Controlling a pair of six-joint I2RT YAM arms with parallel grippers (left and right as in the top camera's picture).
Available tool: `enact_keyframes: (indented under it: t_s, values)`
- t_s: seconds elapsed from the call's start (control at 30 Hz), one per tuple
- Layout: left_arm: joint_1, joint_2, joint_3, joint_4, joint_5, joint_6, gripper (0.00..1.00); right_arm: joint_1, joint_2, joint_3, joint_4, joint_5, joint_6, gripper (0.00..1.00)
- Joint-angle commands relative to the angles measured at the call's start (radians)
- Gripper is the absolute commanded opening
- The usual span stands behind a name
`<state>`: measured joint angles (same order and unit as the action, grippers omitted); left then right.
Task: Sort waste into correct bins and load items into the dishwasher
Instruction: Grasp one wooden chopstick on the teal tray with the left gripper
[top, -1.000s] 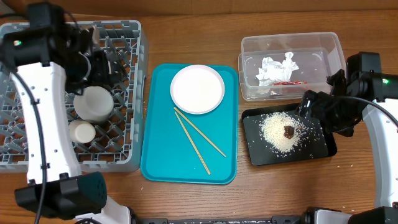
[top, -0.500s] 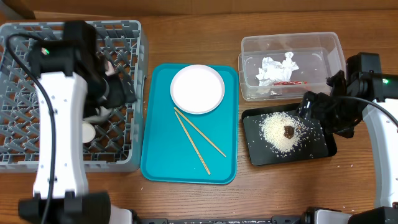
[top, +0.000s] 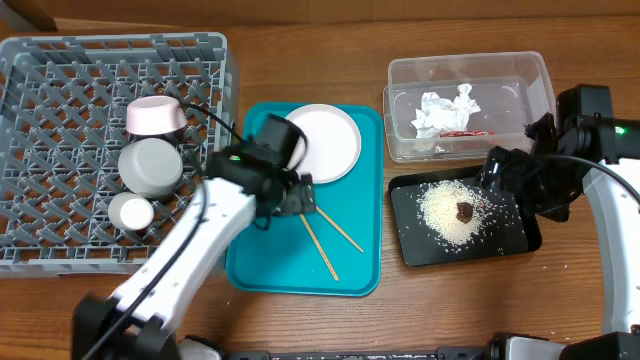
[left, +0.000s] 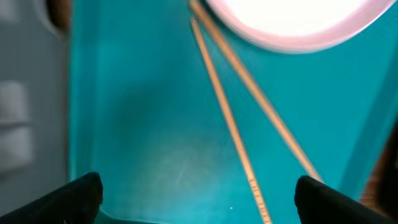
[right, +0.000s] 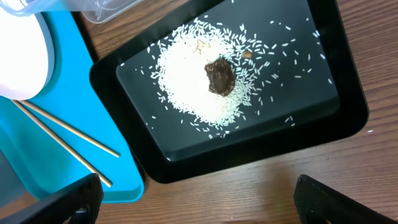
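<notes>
- Overhead — the left gripper (top: 292, 192) hangs over the teal tray (top: 260, 245), just beside the chopsticks (top: 322, 228) and the plate (top: 335, 140). The bowls (top: 155, 117) and the cup (top: 131, 211) already sit in the rack (top: 60, 80).
- Left wrist — its jaws are spread wide and hold nothing. The chopsticks look like the next pick: lower until the tips meet the tray, straddle both sticks near the plate where they converge, and close gently.
- Right wrist — the right gripper (right: 199, 202) is open and empty, beside the black tray (right: 311, 134) of rice (right: 186, 81).

Bright, even light covers the wooden bench (top: 420, 310), leaving only soft shadows. The left wrist view is smeared with blur, its round white plate (left: 298, 18) washed out by glare. The right wrist view is sharp: loose white rice grains (right: 186, 87) show crisply on the shallow black rectangular tray (right: 311, 118).
</notes>
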<state>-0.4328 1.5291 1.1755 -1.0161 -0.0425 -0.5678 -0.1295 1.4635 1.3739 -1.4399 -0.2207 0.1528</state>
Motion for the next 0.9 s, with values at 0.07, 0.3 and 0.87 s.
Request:
enact_keyframes:
  t_s: [0.07,0.3,0.87]
  values:
    - [-0.029,0.169,-0.037,0.040,-0.021,-0.011,0.98,-0.001,-0.008,0.013,0.003,0.004,-0.005,1.00]
    - [-0.029,0.365,-0.037,0.053,-0.009,-0.003,0.91,-0.001,-0.008,0.013,0.002,0.004,-0.005,1.00]
    - [-0.029,0.375,-0.037,0.123,0.130,0.126,0.78,-0.001,-0.008,0.013,0.002,0.004,-0.005,1.00]
